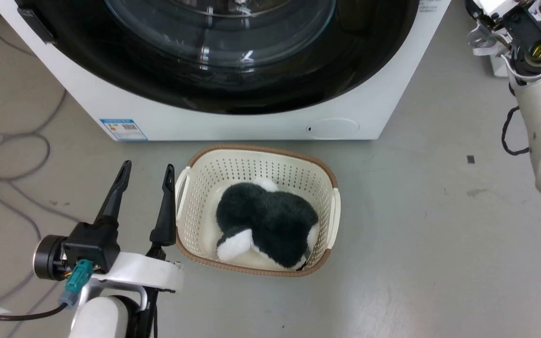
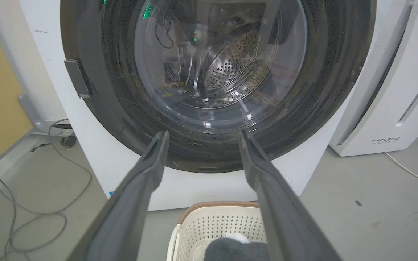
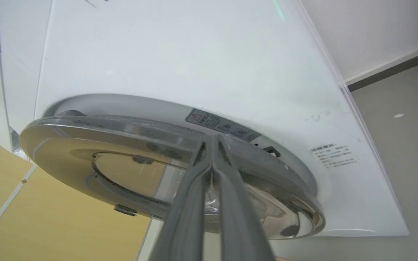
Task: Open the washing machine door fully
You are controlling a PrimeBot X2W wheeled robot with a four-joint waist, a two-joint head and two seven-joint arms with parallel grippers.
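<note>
Off the right edge of the washing machine [image 1: 251,126], your right gripper [image 3: 212,139], fingers pressed together, aims at the rim of the washing machine door [image 3: 60,141], nearer than your spread left gripper [image 1: 148,165].

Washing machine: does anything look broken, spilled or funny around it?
Nothing looks broken or spilled, and the machine stands straight. Two small oddities: a fluffy black-and-white toy lies in the basket in front of it, and loose cables curl over the floor beside it.
</note>
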